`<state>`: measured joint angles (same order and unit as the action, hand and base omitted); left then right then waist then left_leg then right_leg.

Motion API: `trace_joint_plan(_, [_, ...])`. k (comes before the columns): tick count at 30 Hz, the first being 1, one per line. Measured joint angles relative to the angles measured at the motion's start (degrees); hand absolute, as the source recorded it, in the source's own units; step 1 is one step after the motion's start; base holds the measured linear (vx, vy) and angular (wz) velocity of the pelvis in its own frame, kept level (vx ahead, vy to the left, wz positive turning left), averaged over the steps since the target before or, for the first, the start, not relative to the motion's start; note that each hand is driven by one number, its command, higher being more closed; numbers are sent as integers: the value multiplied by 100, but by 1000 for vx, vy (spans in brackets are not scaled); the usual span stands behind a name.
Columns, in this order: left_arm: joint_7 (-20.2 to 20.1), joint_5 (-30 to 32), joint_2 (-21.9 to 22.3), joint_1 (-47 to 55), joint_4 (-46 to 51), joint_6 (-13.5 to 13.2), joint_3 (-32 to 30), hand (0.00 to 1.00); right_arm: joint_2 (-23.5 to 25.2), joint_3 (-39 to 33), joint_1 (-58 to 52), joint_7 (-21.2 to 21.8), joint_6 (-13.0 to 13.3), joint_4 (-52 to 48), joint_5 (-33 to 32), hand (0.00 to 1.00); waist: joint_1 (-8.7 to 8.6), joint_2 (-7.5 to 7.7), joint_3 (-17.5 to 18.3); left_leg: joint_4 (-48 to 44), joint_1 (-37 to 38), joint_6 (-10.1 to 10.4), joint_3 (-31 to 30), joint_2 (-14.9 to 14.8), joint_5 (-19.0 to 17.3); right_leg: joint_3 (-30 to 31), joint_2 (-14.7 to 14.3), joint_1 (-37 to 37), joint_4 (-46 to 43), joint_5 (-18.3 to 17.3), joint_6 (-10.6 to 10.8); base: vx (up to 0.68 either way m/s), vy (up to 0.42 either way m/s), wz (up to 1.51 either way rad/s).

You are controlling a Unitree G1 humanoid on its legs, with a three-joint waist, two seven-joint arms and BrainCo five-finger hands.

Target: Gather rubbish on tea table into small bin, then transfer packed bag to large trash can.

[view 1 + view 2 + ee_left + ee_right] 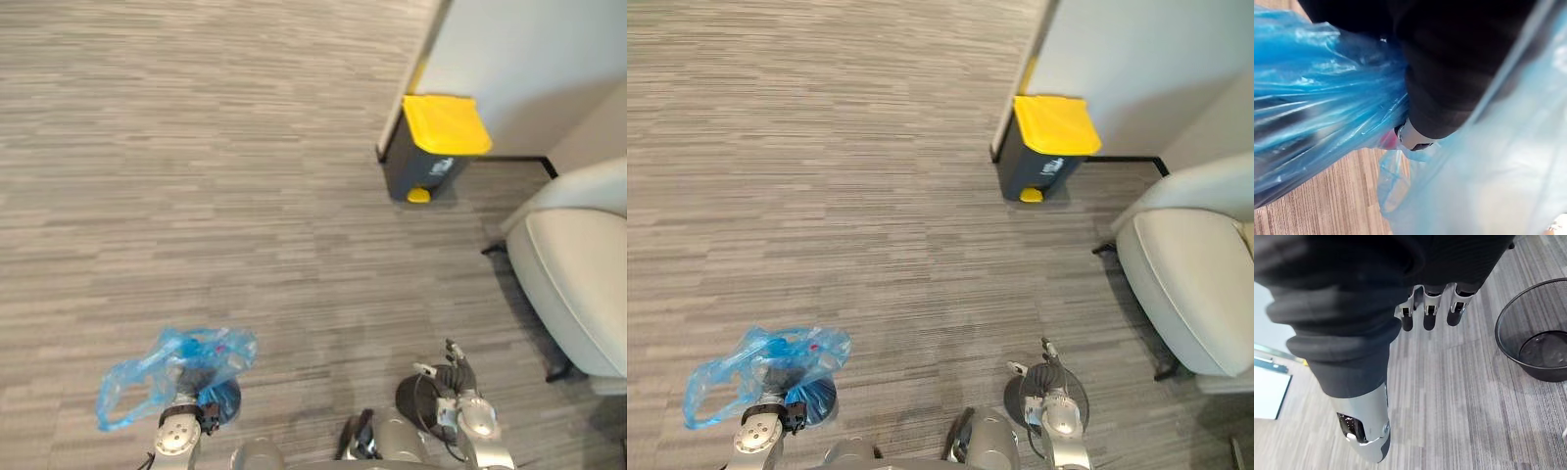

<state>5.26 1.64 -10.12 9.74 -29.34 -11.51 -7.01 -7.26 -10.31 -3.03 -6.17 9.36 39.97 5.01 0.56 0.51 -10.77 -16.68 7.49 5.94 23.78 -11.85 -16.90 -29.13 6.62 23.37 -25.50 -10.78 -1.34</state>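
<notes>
The left robot hand (1413,138) is closed on a blue plastic bag (181,367). The thin film gathers into tight pleats that run in under the hand's dark cover, where one silver fingertip curls against it. The bag is translucent and crinkled. Its body bulges just beside the hand with something dark and a spot of pink showing through. A slack loop of lighter blue film trails out from the hand on the side away from the other arm. It hangs from the hand above the grey striped floor (196,176).

The right robot hand (1426,316) hangs slack and wide, its dark-tipped fingers straight and side by side, the thumb apart, holding nothing. A black wire-mesh bin (1513,323) stands on the floor just beside this hand.

Well ahead of both hands, against a pale wall, stands a dark grey trash can (421,171) with a shut yellow lid (446,122) and a yellow foot pedal. A pale armchair (573,269) sits beyond the right hand's outer side.
</notes>
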Motion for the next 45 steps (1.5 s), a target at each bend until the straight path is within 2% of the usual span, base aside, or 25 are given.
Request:
trace_joint_plan(2, [-27,10,-94,23,-16,-22,-40,100,-46,-5,-281,-6,-29,5,2,0,-116,238,133,-425,111,222,-66,75,-63,-9,-78,-75,620,908,-658,541,-159,2])
trace_joint_plan(3, [-19,13,95,-89,-195,7,-45,100,-213,4,-260,-9,-108,175,6,0,-116,-144,98,-1241,-95,326,-207,-379,36,-42,-406,-252,495,742,-681,558,-169,-27])
trace_joint_plan(4, [-40,12,140,-55,-235,2,-8,100,-223,17,-230,-10,-114,179,7,0,-100,-193,78,-2386,-583,55,-431,-622,582,106,-626,-503,750,552,-693,649,-215,-58])
trace_joint_plan(5, [-36,9,179,-51,-235,-6,-8,100,-217,17,-197,-15,-116,177,6,0,-55,-208,31,-2950,-829,-173,-648,-692,683,193,-748,-689,921,557,-704,535,-169,-66])
trace_joint_plan(7, [-32,0,316,-85,-342,3,59,100,-161,52,-66,-28,-113,177,2,0,73,-112,-144,-4159,-1466,-187,-1218,-566,215,650,-1037,-1584,1388,544,-727,561,-130,-88])
trace_joint_plan(10, [-39,1,341,-51,-323,-10,345,100,-186,106,-40,-70,-63,90,0,0,211,37,-200,-3756,-2175,-277,-1512,-109,15,1124,-1049,-2326,1783,534,-718,502,-1,-81])
trace_joint_plan(13, [-31,-2,515,-111,-306,-12,353,100,-227,50,118,-141,-72,7,-4,0,360,-61,-248,-1871,-2862,-124,-1994,389,151,1682,-1060,-2728,2113,221,-273,424,130,-109])
trace_joint_plan(14, [-34,-1,579,-97,-324,-13,387,100,-221,45,151,-148,-77,22,-7,0,356,-174,-268,-1057,-2878,-293,-2117,493,881,1858,-1097,-2856,2094,86,-162,412,244,-99])
trace_joint_plan(15, [-34,-3,546,-97,-357,-10,390,100,-150,57,159,-150,-91,61,-8,0,374,-89,-270,-1025,-2755,-493,-2051,538,884,2003,-1030,-2889,2062,26,-86,462,235,-48])
trace_joint_plan(16, [-31,-4,514,-147,-328,-21,396,100,-81,105,62,-148,-85,49,-8,0,316,86,-183,-902,-2654,-598,-1945,700,817,2122,-812,-2901,2035,-23,-5,557,283,-26])
trace_joint_plan(20, [-14,-4,514,-141,-303,-20,402,100,-95,137,124,-145,-93,59,9,0,375,75,-165,-1211,-2299,-794,-1499,705,30,2495,-531,-2536,651,-466,629,419,212,-52])
trace_joint_plan(21, [-5,-5,421,-58,-301,-8,480,100,-53,210,149,-139,-86,121,22,0,330,82,-168,-1154,-1869,-855,-1431,766,-250,2441,-300,-1826,-1299,-396,1301,380,205,-32])
trace_joint_plan(22, [1,-6,365,-71,-301,-3,544,100,-34,210,117,-139,-91,138,26,0,313,101,-157,-1145,-1746,-877,-1428,806,-324,2433,-187,-1593,-1883,-386,1468,374,175,-9])
trace_joint_plan(25, [33,-5,193,-61,-302,3,635,100,-19,237,-53,-136,-118,143,45,0,184,101,-158,-1029,-1166,-927,-1469,860,-590,1896,307,-824,-2813,-629,987,434,58,29])
trace_joint_plan(28, [78,-8,66,-137,-303,6,602,100,-54,238,62,-135,-117,225,118,0,132,24,-200,-675,-707,-883,-1599,745,-615,1374,368,-306,-1680,-709,682,468,-51,21])
trace_joint_plan(30, [109,-88,70,-187,-330,5,488,100,-150,238,174,-136,-117,268,134,0,85,-41,-234,-517,-384,-608,-1627,545,-650,1371,108,-45,-571,-274,453,540,-129,26])
trace_joint_plan(31, [115,-106,48,-193,-335,3,437,100,-191,238,197,-138,-117,269,133,0,20,-29,-224,-510,-194,-393,-1684,453,-719,1435,-39,10,248,384,376,650,-197,39])
trace_joint_plan(32, [130,-110,60,-209,-442,2,404,100,-293,233,135,-143,-118,313,134,0,2,-128,-194,-536,9,-207,-1806,333,-803,1526,-224,-64,399,1278,-125,587,-159,22])
trace_joint_plan(34, [103,-111,154,-213,-504,8,399,100,-417,214,323,-141,-151,386,140,0,36,-252,-88,-763,-120,224,-1932,194,-393,1516,-344,-87,228,1036,-174,561,-156,-6])
trace_joint_plan(36, [107,-112,324,-213,-504,-7,404,100,-486,193,367,-145,-153,361,177,0,18,-266,-53,-1503,-359,11,-2019,241,346,1501,-359,-378,282,777,-123,552,-202,3])
trace_joint_plan(37, [105,-114,399,-209,-505,-5,405,100,-475,263,339,-142,-153,361,176,0,43,-262,-69,-2571,-799,-133,-2124,181,1056,1499,-366,-831,633,697,-171,486,-120,4])
trace_joint_plan(40, [101,-125,527,-203,-499,-9,473,100,-252,337,264,-239,-143,339,114,0,246,-229,-97,-4224,-1882,-296,-1970,-78,311,1546,-549,-1840,1329,674,-207,423,-47,-15])
trace_joint_plan(42, [96,-126,560,-228,-494,-13,634,100,-173,330,303,-262,-121,324,-3,0,360,-196,-106,-3512,-2350,-302,-1714,19,112,1674,-525,-2158,1597,665,-189,331,59,-37])
trace_joint_plan(44, [94,-127,617,-217,-497,-16,652,100,-177,323,367,-263,-97,292,-26,0,335,-349,-93,-1550,-2486,-151,-1532,88,528,1700,-559,-2265,1597,529,78,270,177,-21])
trace_joint_plan(45, [95,-142,628,-306,-613,-10,642,100,-137,266,371,-264,-116,357,-29,0,363,-306,-121,-939,-2318,-494,-1362,221,806,1874,-468,-2298,1563,411,304,282,236,-8])
